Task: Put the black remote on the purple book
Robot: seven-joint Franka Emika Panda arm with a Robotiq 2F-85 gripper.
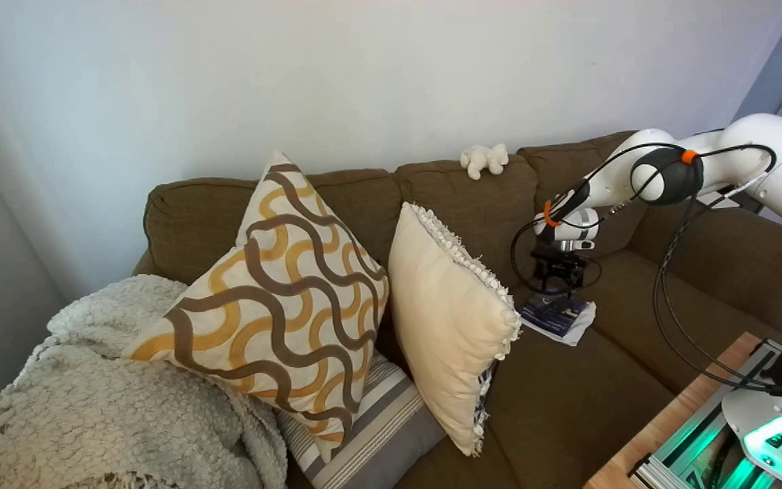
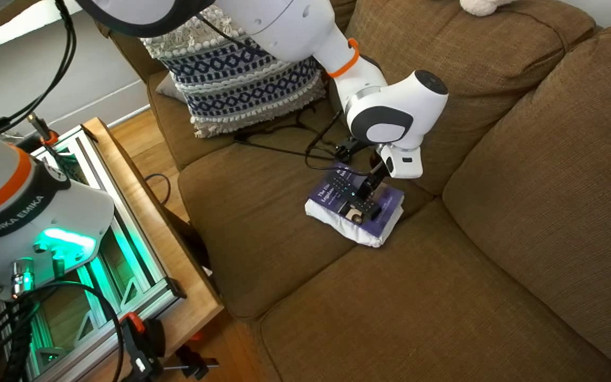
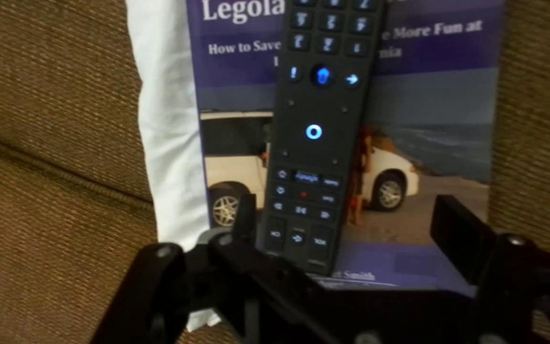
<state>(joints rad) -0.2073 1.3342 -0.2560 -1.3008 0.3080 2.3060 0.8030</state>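
Note:
The black remote [image 3: 320,110] lies flat on the purple book [image 3: 418,265], slightly slanted across its cover. The book, with a white crumpled-looking edge, lies on the brown sofa seat and shows in both exterior views [image 2: 390,199] [image 1: 574,319]. The remote also shows in an exterior view [image 2: 340,185]. My gripper [image 3: 346,208] is open, right over the book. The remote's lower end is between its two fingers, close to the left finger, with a wide gap to the right finger. In an exterior view the gripper [image 2: 372,185] points down at the remote.
A cream cushion with a fringe [image 1: 445,319] stands beside the book, and a wavy-patterned cushion [image 1: 296,292] is farther off. A white plush toy [image 1: 485,161] sits on the sofa back. The robot's wooden table [image 2: 191,286] stands in front of the sofa [image 2: 443,297].

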